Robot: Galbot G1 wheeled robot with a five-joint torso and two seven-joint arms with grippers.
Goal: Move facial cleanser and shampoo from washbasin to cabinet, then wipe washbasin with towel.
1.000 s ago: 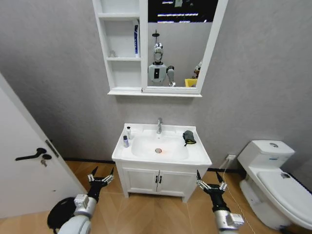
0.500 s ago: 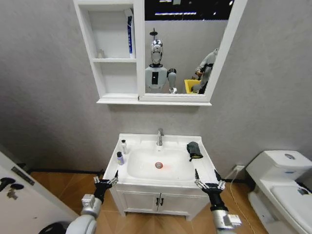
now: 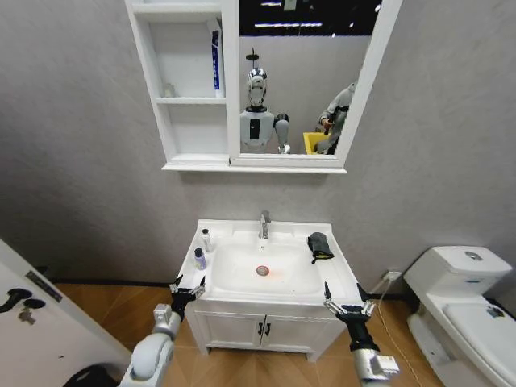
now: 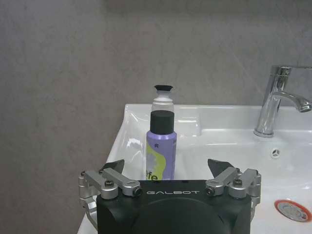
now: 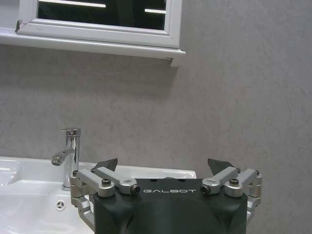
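Reaching up from below, the left gripper (image 3: 187, 288) sits at the front left corner of the washbasin (image 3: 334, 266), its fingers (image 4: 113, 165) spread wide with nothing between them; the arm rises from the bottom of the head view, forearm tilted toward the basin. In the left wrist view the purple bottle with a black cap (image 4: 161, 146) stands on the basin's left ledge just ahead of the open fingers, in line with the gap between them, and a white bottle with a dark cap (image 4: 163, 97) stands right behind it — nearer the wall. In the head view the same two bottles stand one behind the other on the left ledge, the purple one (image 3: 199, 258) closer to the front edge, the white one (image 3: 206, 239) farther back. The right gripper (image 3: 347, 301) is held level at the front right corner of the washbasin, fingers (image 5: 106, 165) likewise splayed and holding nothing; its wrist view looks past the chrome tap (image 5: 68, 153) toward the grey wall. The towel (image 3: 320, 246) lies bunched on the right ledge, beside the bowl and well apart from both grippers. The cabinet (image 3: 150, 81) hangs on the wall above — a blue-and-white tube (image 3: 215, 63) stands in its upper compartment against the mirror (image 3: 306, 81) side.
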